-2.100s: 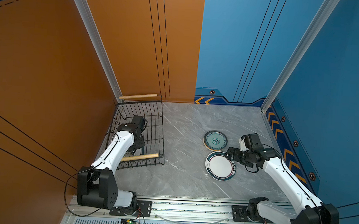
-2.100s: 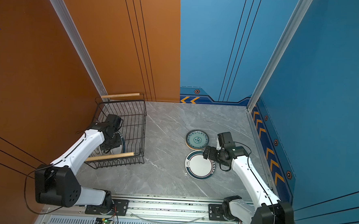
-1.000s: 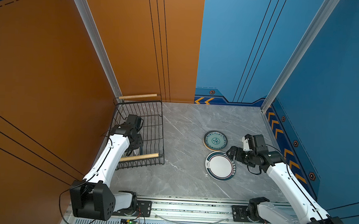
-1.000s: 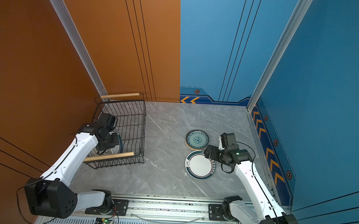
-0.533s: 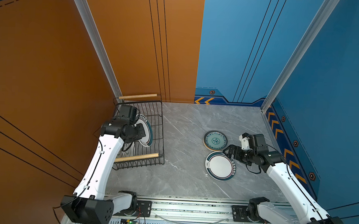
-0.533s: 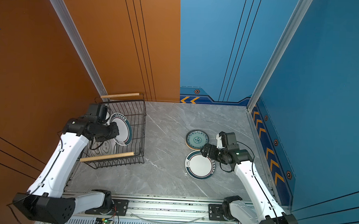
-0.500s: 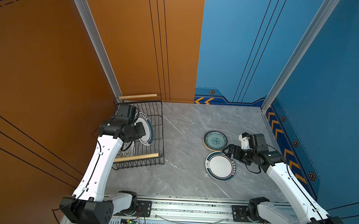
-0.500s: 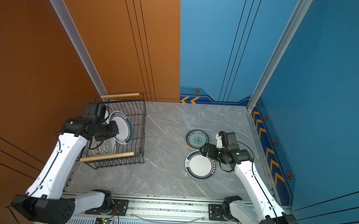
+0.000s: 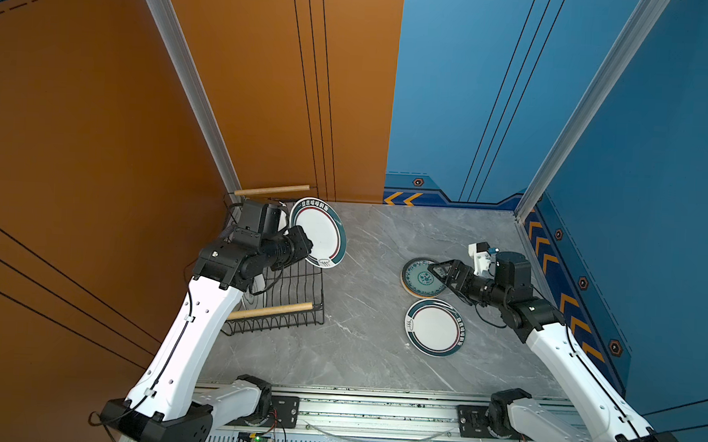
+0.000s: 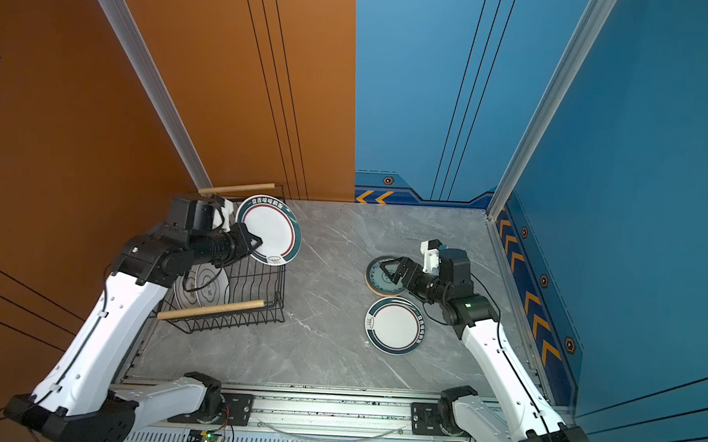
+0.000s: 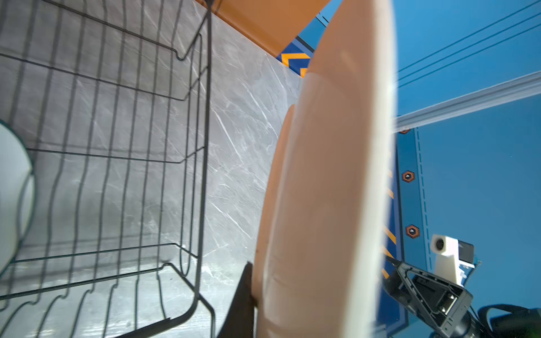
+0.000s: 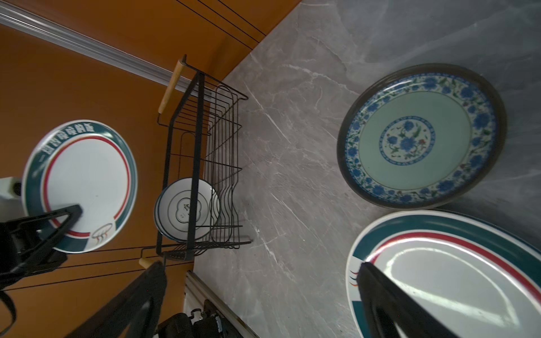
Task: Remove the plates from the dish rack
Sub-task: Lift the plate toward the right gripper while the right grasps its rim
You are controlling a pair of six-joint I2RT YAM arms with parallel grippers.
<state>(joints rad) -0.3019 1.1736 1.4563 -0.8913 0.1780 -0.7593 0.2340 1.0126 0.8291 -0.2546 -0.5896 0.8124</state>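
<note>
The black wire dish rack (image 9: 295, 285) (image 10: 257, 283) stands at the table's left, against the orange wall. My left gripper (image 9: 307, 244) (image 10: 255, 239) is shut on the edge of a large white plate (image 9: 320, 230) (image 10: 273, 228) with a teal rim. It holds the plate upright above the rack's right side. White plates (image 10: 203, 287) (image 12: 184, 209) stand inside the rack. My right gripper (image 9: 439, 272) (image 12: 260, 292) is open and empty, well above a teal-patterned plate (image 9: 418, 277) (image 12: 418, 137). Another large white plate (image 9: 434, 327) (image 12: 453, 278) lies flat in front of that one.
Two pale wooden handles (image 9: 270, 311) (image 9: 273, 190) cap the rack's near and far ends. The orange wall runs close behind the rack and a blue wall (image 9: 590, 284) borders the right. Bare grey marble table (image 9: 362, 272) lies between the rack and the two plates.
My left arm has lifted the large white plate up out of the rack and swung it right. The right gripper stayed open and edged toward the patterned plate.
</note>
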